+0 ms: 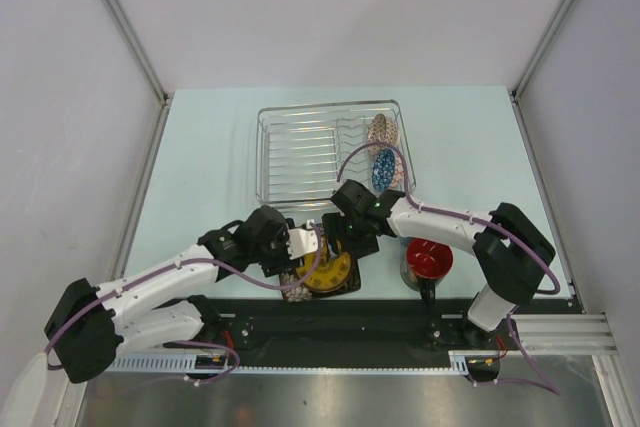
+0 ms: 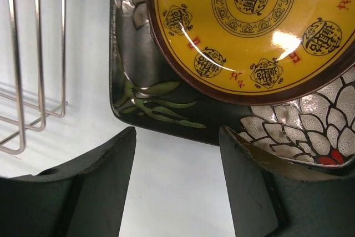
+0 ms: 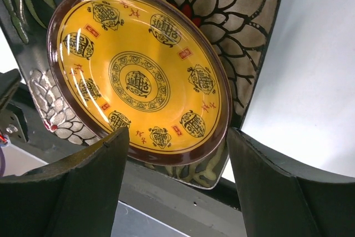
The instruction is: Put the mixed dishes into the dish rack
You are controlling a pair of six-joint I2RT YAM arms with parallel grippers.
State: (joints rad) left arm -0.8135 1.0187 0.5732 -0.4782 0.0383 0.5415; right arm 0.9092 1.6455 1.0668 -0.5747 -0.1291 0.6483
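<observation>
The square black plate (image 1: 331, 273) with a yellow round plate on it lies at the table's near edge, between my two grippers. My left gripper (image 1: 309, 244) is at its left side and stands open (image 2: 177, 137); the plate's edge (image 2: 166, 115) is just beyond the fingertips. My right gripper (image 1: 351, 240) hovers over the plate's far side, open (image 3: 178, 137), with a plate corner (image 3: 213, 173) between the spread fingertips. The dish rack (image 1: 300, 157) stands behind. A speckled bowl (image 1: 379, 130) and a dark blue patterned dish sit at its right end. The dark mug (image 1: 427, 260) with a red inside stands right of the plate.
The black base rail (image 1: 380, 317) runs along the near edge just under the plate. Rack wires (image 2: 39, 54) show close on the left in the left wrist view. Grey side walls enclose the table.
</observation>
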